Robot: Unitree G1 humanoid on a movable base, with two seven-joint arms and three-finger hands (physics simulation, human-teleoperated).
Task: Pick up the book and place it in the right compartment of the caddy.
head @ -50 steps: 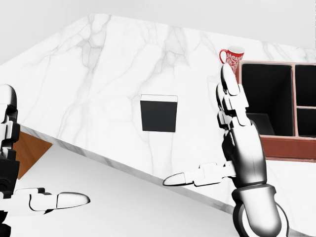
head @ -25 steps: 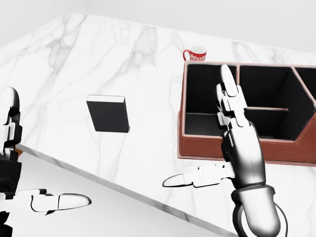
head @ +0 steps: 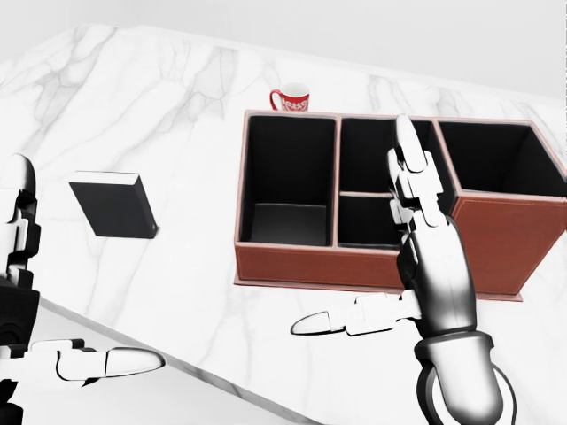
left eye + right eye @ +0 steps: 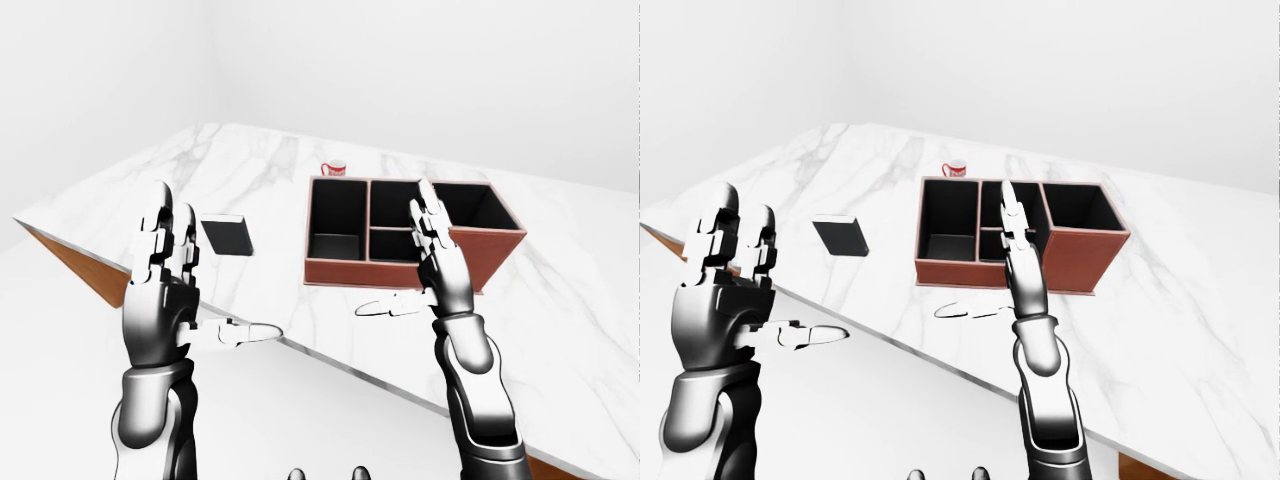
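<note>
A black book (image 3: 113,205) stands upright on the white marble table (image 3: 177,115), at the left of the head view. To its right stands the brown caddy (image 3: 372,266) with black insides; its right compartment (image 3: 500,159) is the large one at the right end. My right hand (image 3: 354,230) is raised and open over the table's near edge, its fingers overlapping the caddy's middle cells in the picture. My left hand (image 4: 785,262) is also up and open, short of the table edge and below-left of the book. Neither hand holds anything.
A red and white mug (image 3: 291,98) stands just beyond the caddy's left compartment. The table's near edge (image 4: 330,358) runs diagonally across the views, with a wood-coloured side (image 4: 80,272) at the left. White walls lie beyond.
The whole picture has shifted: book, mug and caddy slid left in the head view, so the camera moved. The caddy now shows in full. Both hands keep their open pose.
</note>
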